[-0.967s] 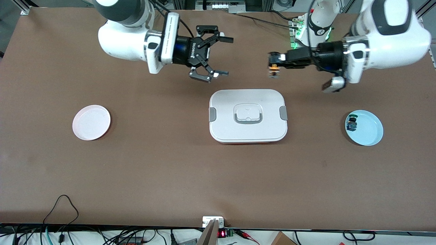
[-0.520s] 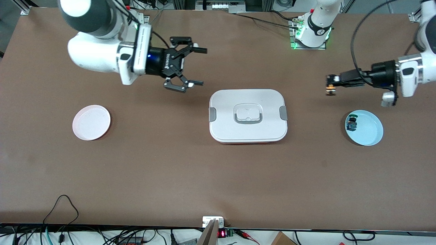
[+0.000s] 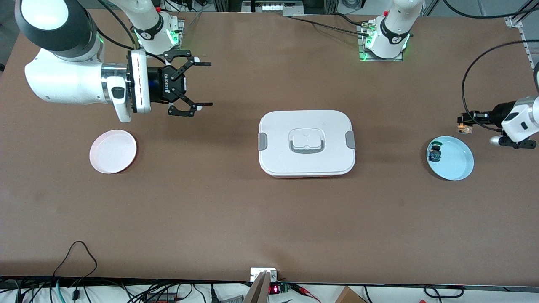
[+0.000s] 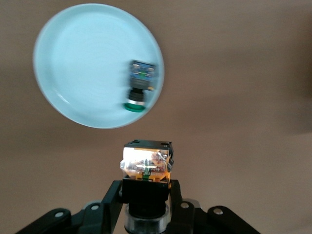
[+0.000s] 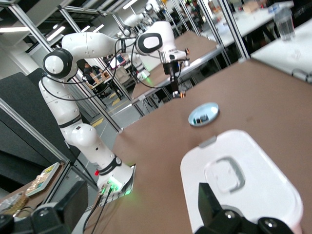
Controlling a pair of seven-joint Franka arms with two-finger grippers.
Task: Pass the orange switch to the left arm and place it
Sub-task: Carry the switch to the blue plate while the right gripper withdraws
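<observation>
My left gripper (image 3: pixel 463 126) is shut on the orange switch (image 3: pixel 465 128) and holds it in the air over the table beside the pale blue plate (image 3: pixel 460 162). In the left wrist view the orange switch (image 4: pixel 146 163) sits between the fingers of my left gripper (image 4: pixel 146 186), with the blue plate (image 4: pixel 78 58) below. My right gripper (image 3: pixel 208 84) is open and empty, up over the table toward the right arm's end. The white box (image 3: pixel 306 162) stands mid-table between the arms, and it also shows in the right wrist view (image 5: pixel 263 195).
A green-capped switch (image 3: pixel 435 153) lies in the blue plate near its rim and shows in the left wrist view (image 4: pixel 140 83). A pink plate (image 3: pixel 113 151) lies toward the right arm's end. Cables run along the table edge nearest the front camera.
The two grippers have drawn apart. My left gripper carried the orange switch toward the left arm's end, to beside the blue plate. My right gripper pulled back toward its own end, still open.
</observation>
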